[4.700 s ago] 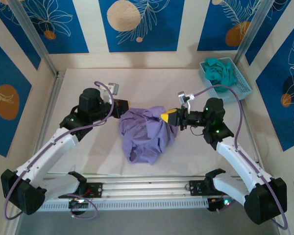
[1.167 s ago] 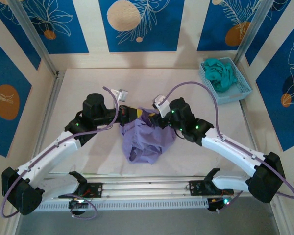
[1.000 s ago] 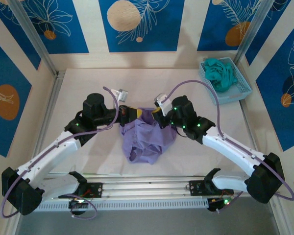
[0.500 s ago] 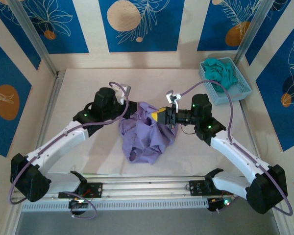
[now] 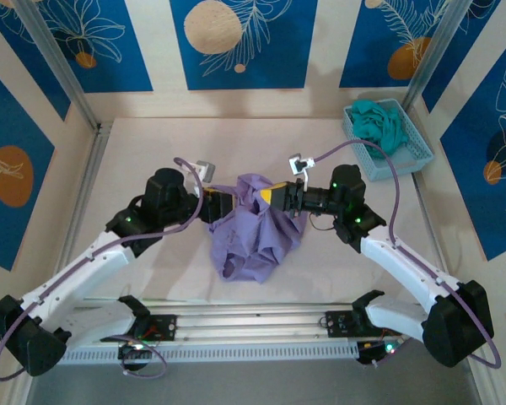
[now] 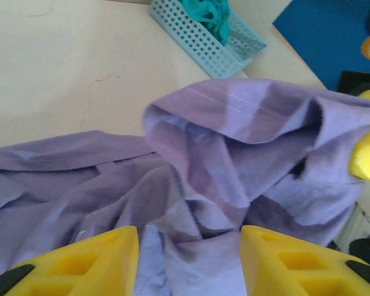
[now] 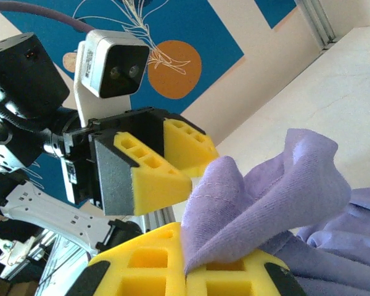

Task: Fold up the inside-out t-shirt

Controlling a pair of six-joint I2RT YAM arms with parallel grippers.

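The inside-out t-shirt (image 5: 251, 234) is a crumpled lavender heap in the middle of the table. My right gripper (image 5: 272, 196) is shut on a raised fold at the heap's far edge; in the right wrist view the cloth (image 7: 265, 197) stands up out of the closed yellow pads (image 7: 186, 262). My left gripper (image 5: 226, 205) is open just left of that fold. In the left wrist view its jaws (image 6: 190, 246) stand apart with slack fabric (image 6: 222, 154) lying between them, not pinched. The right wrist view has the left gripper (image 7: 179, 161) open beside the held fold.
A pale blue perforated basket (image 5: 409, 152) with a teal-green garment (image 5: 378, 122) stands at the far right corner, and its wall (image 6: 197, 40) appears in the left wrist view. Bare table lies left of the heap and behind it. A metal rail runs along the near edge.
My left gripper has opened, let go of the cloth and moved a little toward the near edge. My right gripper has carried its pinched fold a little to the left.
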